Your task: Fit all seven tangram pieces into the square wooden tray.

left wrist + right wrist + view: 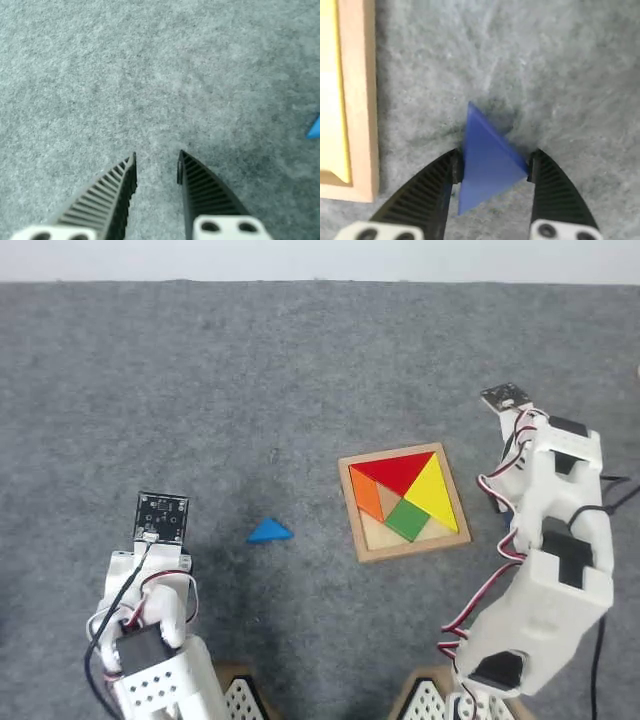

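The square wooden tray [412,551] lies right of centre and holds red [395,472], yellow [435,495], orange [367,498] and green [406,519] pieces, with bare wood along its near side. A light blue triangle [269,531] lies on the mat to its left and also shows as the light blue triangle [314,127]. My right gripper [492,157] is shut on a dark blue triangle [487,150], low over the mat beside the tray's rim [362,100]. My left gripper [156,160] is open over bare mat, with nothing between its fingers.
Grey felt covers the whole table. The right arm [550,540] stands just right of the tray, and the left arm [150,640] is at the near left. Open mat stretches across the far half.
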Tool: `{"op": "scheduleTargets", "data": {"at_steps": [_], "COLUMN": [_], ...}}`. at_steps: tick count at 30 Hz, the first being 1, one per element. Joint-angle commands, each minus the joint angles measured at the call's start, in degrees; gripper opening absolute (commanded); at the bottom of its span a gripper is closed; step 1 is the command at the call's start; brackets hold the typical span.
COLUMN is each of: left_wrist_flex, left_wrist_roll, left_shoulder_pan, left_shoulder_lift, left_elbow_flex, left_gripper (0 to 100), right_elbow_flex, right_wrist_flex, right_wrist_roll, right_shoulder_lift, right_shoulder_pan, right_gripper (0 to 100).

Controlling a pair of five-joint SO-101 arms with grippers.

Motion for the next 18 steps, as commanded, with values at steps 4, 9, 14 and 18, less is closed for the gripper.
{"op": "scheduleTargets", "data": {"at_steps": [4,9,14,18], "left_wrist_flex": [-0.62,-0.62,-0.62,-0.70], "left_wrist_roll": [-0.09,-0.09,-0.09,-0.09], "left_shoulder_pan": [-0.09,-0.09,-0.09,-0.09], "left_shoulder_lift": [-0.35,-0.35,-0.35,-0.35], "left_elbow_flex": [-0.40,-0.40,-0.40,-0.40], "left_gripper": [13,13,13,13], "right_elbow_flex": [-0.26,-0.18,3.34,8.00], "right_wrist_flex": [0.75,5.85,7.69,7.87], "right_wrist_roll": [-3.25,-0.88,2.11,6.59], "right_shoulder_lift": [-6.90,-13.93,-21.49,-26.86], "right_shoulder_pan": [1.19,2.59,1.19,-4.62], "right_gripper": [15.4,15.4,15.4,15.4]}}
